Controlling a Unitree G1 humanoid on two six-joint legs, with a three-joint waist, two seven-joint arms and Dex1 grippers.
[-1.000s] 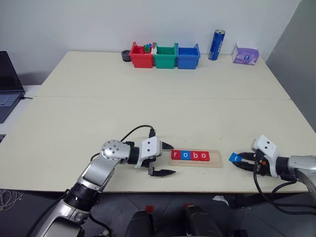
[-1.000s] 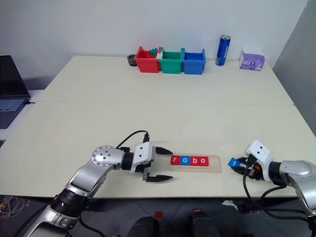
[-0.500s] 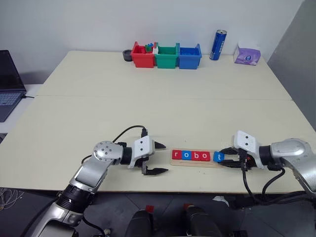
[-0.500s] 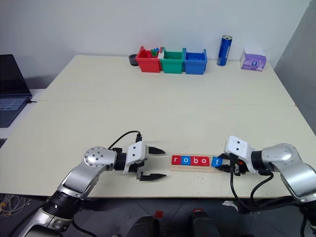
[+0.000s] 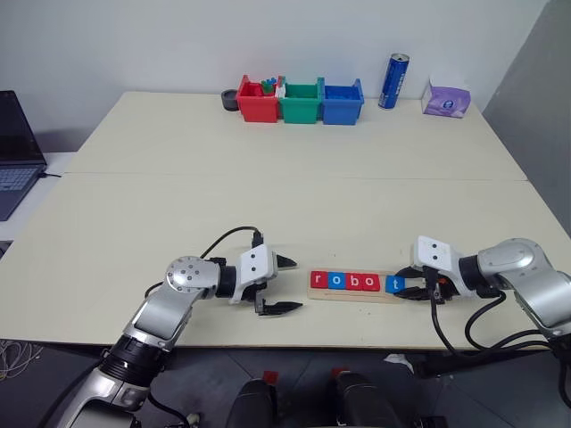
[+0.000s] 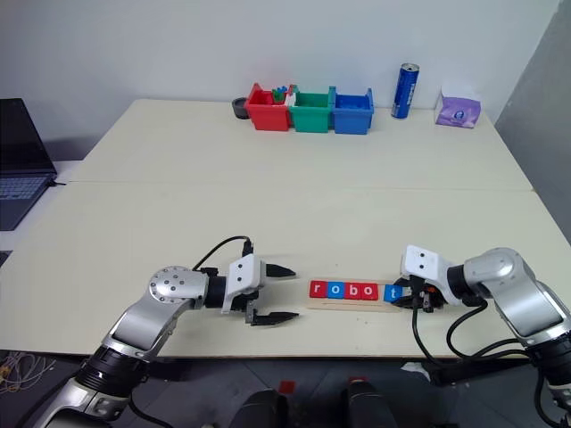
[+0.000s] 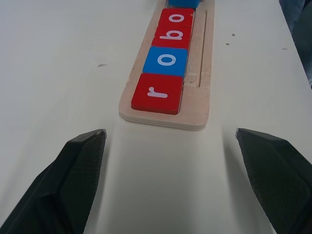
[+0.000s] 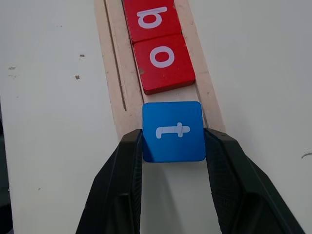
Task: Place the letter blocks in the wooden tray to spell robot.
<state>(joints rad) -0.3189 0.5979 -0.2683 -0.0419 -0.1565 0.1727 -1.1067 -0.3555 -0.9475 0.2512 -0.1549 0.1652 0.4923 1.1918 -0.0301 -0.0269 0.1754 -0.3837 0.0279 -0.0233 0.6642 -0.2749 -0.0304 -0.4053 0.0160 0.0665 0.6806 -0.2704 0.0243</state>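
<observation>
Tile t [image 8: 173,131], blue, sits pinched in the right gripper [image 8: 173,146] at the tray's [image 5: 389,297] end; left gripper [image 5: 284,285] gapes empty beside the tray.

The counter [image 5: 268,196] is pale cream; the wooden tray [image 7: 204,73] is light, unpainted wood; its letter blocks carry white lowercase letters: "r" block [image 7: 157,93] red, first "o" block [image 7: 166,61] blue, "b" block [image 8: 146,19] red, second "o" block [image 8: 164,61] red; the "t" block [image 8: 173,131] is blue; three bins at the back are red [image 5: 256,102], green [image 5: 299,101] and blue [image 5: 341,101]; the can [image 5: 393,81] is blue.
</observation>
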